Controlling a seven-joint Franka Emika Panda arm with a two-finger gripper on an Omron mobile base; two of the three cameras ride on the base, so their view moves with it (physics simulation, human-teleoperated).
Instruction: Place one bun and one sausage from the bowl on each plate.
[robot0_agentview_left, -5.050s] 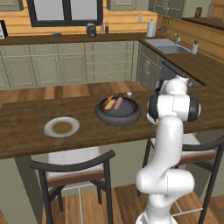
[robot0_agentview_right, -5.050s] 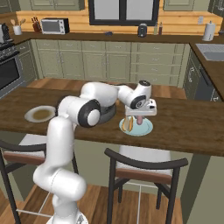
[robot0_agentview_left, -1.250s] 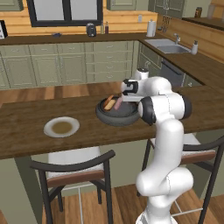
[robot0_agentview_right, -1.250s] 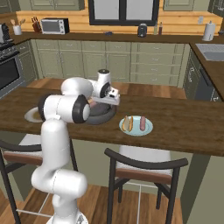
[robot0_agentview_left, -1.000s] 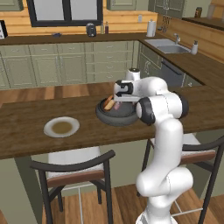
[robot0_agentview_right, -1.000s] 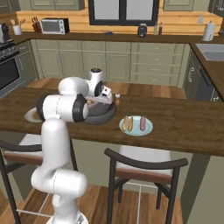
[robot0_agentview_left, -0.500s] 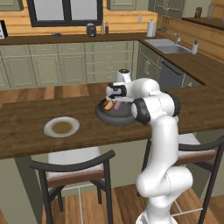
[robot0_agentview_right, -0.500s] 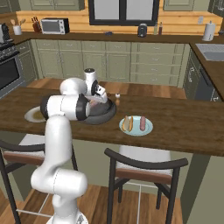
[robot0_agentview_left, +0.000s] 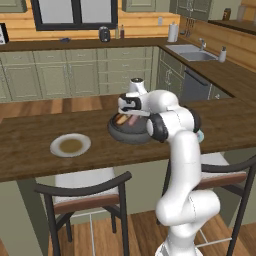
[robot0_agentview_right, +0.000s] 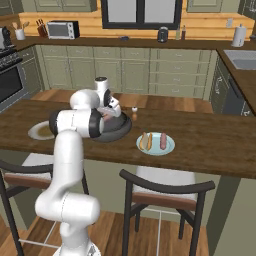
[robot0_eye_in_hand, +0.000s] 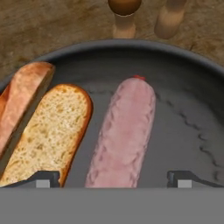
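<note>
Fingers (robot0_eye_in_hand: 113, 178) are standing wide open, straddling the sausage (robot0_eye_in_hand: 122, 140) lying at the centre of the bowl (robot0_eye_in_hand: 183, 83); nothing is being gripped. The bowl is sitting mid-counter (robot0_agentview_left: 30, 145). A bun (robot0_eye_in_hand: 46, 131) is lying just beside the sausage at nine o'clock in the hand view. One plate (robot0_agentview_right: 156, 145) is already carrying a bun and sausage; the other plate (robot0_agentview_left: 70, 145) is waiting bare. Risk, as judged: the nine-o'clock finger is descending close to the bun and may snag it, or the round sausage may roll out under an off-centre squeeze.
</note>
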